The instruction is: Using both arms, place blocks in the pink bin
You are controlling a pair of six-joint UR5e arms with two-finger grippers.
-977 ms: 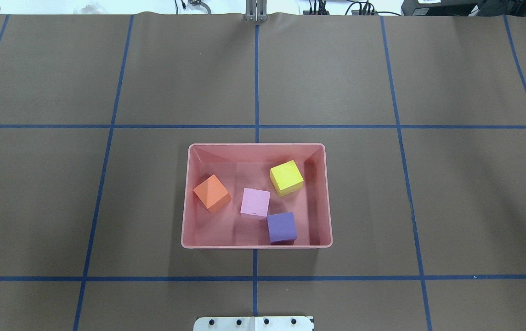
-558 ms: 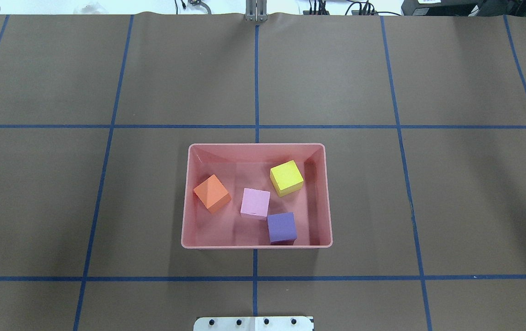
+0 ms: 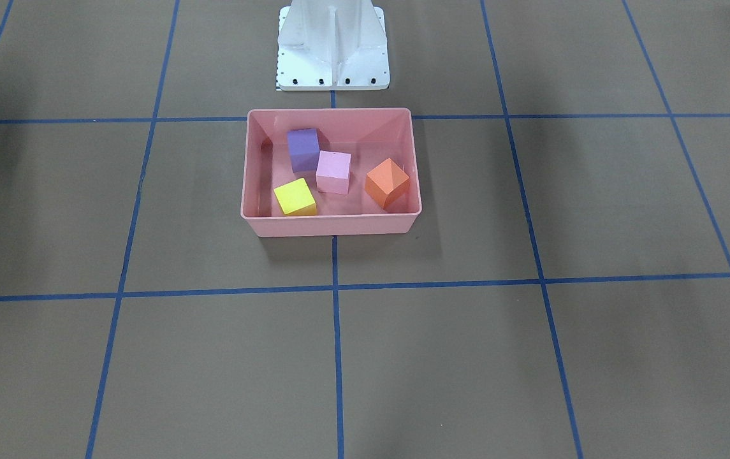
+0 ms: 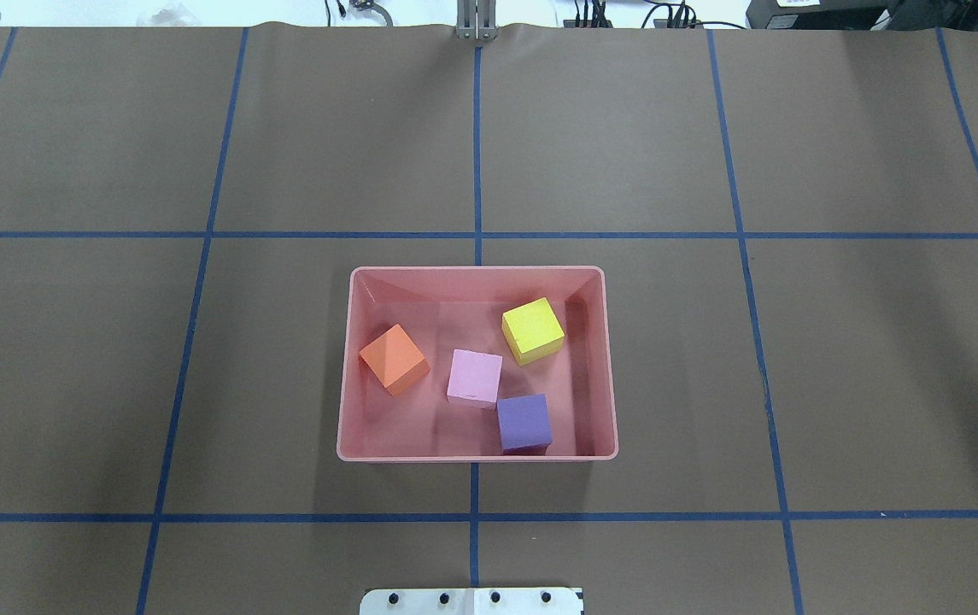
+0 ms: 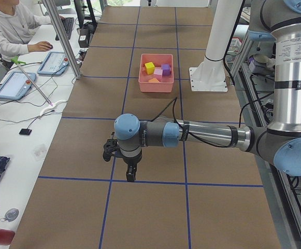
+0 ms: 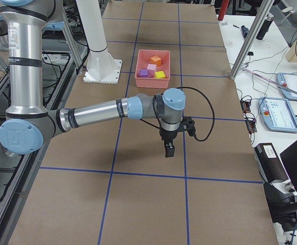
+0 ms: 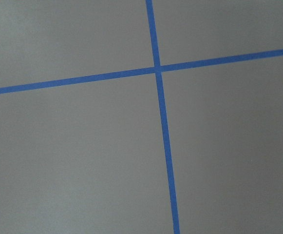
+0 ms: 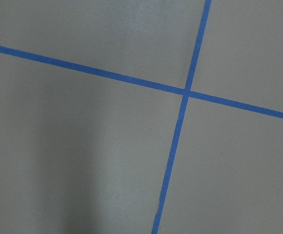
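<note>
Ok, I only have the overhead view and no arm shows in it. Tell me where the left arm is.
Observer: In the exterior left view the left arm reaches out level over the left end of the table, the left claw pointing down.
Operator: Now the right one.
Observer: Mirrored at the other end; the right claw hangs pointing down above the table.
Operator: Say whether either holds a block.
Observer: Neither does. Open or shut, I cannot tell; both wrist cameras show only blue tape crossings.

Brown table [image 4: 881, 384] with blue tape grid [image 4: 477, 154], pink bin [image 4: 471, 285], white pedestal [image 3: 333, 64]
</note>
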